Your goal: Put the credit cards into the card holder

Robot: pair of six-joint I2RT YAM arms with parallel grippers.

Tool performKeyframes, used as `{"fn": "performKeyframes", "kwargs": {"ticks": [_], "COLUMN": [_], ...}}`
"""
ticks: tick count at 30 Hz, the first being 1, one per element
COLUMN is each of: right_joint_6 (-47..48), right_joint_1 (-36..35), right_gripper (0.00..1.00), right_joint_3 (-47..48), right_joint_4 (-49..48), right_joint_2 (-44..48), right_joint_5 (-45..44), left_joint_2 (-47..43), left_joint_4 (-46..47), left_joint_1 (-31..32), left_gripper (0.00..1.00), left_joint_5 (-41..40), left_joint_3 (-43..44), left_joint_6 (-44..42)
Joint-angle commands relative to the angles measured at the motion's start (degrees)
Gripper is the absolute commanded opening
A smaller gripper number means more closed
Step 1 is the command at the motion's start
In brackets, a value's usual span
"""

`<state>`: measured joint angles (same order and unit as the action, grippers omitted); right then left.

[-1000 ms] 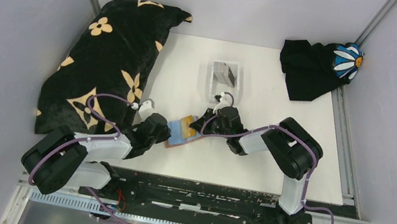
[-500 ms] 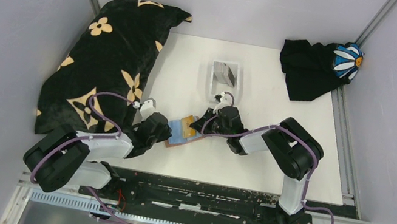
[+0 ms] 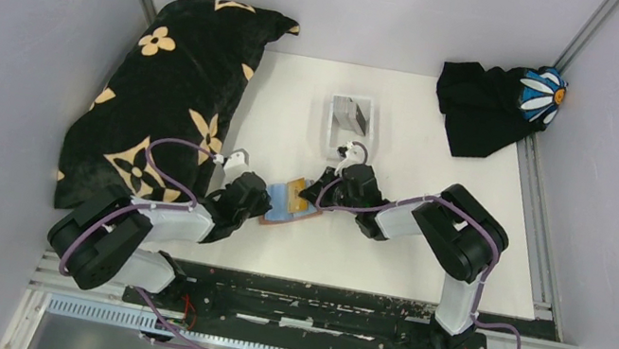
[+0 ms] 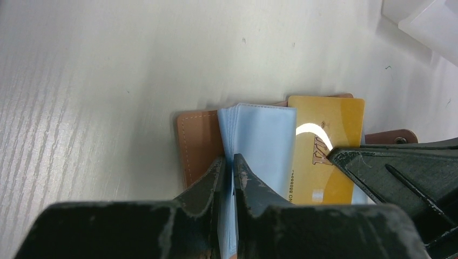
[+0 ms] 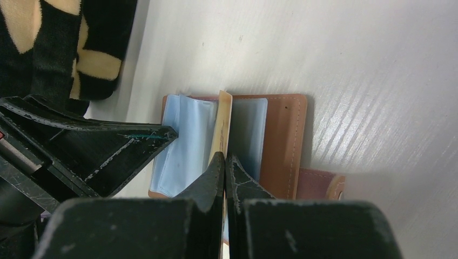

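Centre of the overhead view: the card holder (image 3: 289, 202) lies open on the worktop (image 3: 404, 176), with both arms meeting over it. Dark cards (image 3: 351, 113) sit in the white tray (image 3: 327, 139) above, so I judge more are left to load.

Left wrist view, lower middle: the left jaws pinch the holder's pale blue sleeves (image 4: 259, 135), with a gold card (image 4: 329, 140) just right of them.

Right wrist view, centre: the right jaws are clamped on that gold card's edge. It stands upright between the sleeves, not yet pushed home.
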<state>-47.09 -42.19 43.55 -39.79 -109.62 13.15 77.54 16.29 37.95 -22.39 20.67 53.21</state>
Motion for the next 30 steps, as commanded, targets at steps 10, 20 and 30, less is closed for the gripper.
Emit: {"fn": "performKeyframes", "kwargs": {"ticks": [10,20,30], "right_joint_6": [1.07,1.0,-2.19], "right_joint_1": [0.05,0.86,0.82], "right_gripper": [0.01,0.01,0.01], "right_joint_3": [-1.78,-2.95,-3.32], "right_joint_4": [4.0,3.49,-1.56], "right_joint_2": [1.18,1.82,-0.55], "right_joint_5": [-0.36,-0.19,2.15], "left_joint_2": [0.84,0.27,0.97], "left_joint_4": [-5.97,-6.88,-7.42], "left_joint_1": [-0.06,-0.09,0.01], "left_gripper": [0.13,0.12,0.11], "left_joint_5": [0.16,1.07,1.37], "left_joint_3": [-2.19,-3.35,-2.83], "left_joint_6": [-2.37,-1.83,-1.79]}}
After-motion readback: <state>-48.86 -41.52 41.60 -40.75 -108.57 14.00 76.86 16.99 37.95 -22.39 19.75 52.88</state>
